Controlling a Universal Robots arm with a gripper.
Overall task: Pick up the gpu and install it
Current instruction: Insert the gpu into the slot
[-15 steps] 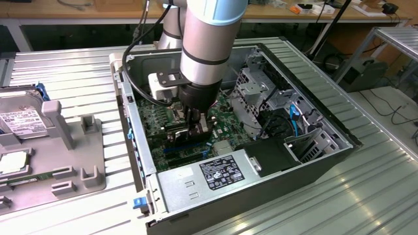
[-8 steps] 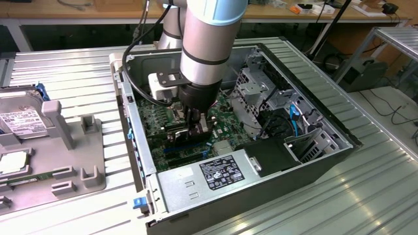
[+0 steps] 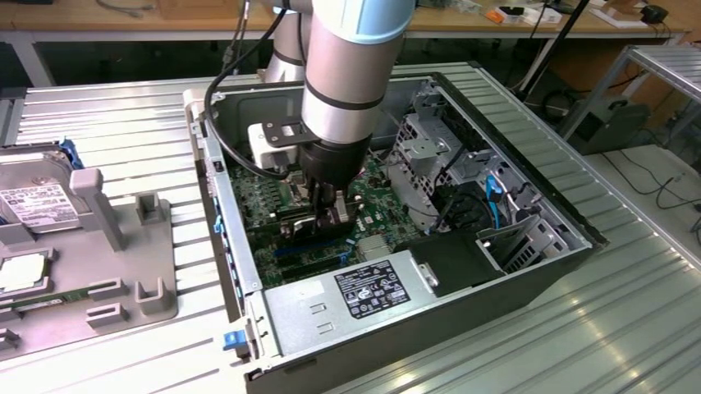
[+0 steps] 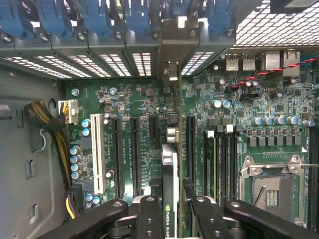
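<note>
Seating the gpu [image 4: 169,184], a thin black card held edge-on, needs it kept upright above the green motherboard [image 4: 129,104]'s long black slots [image 4: 190,144]; the gripper [image 4: 171,219] clamps it, metal bracket toward twelve o'clock.

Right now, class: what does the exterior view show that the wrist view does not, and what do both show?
Exterior view alone: the whole computer case, its power supply label, and a hard drive on the grey tray. Wrist view alone: the empty CPU socket and white slot. Both: the gripper shut on the gpu, edge-down over the green motherboard.
</note>
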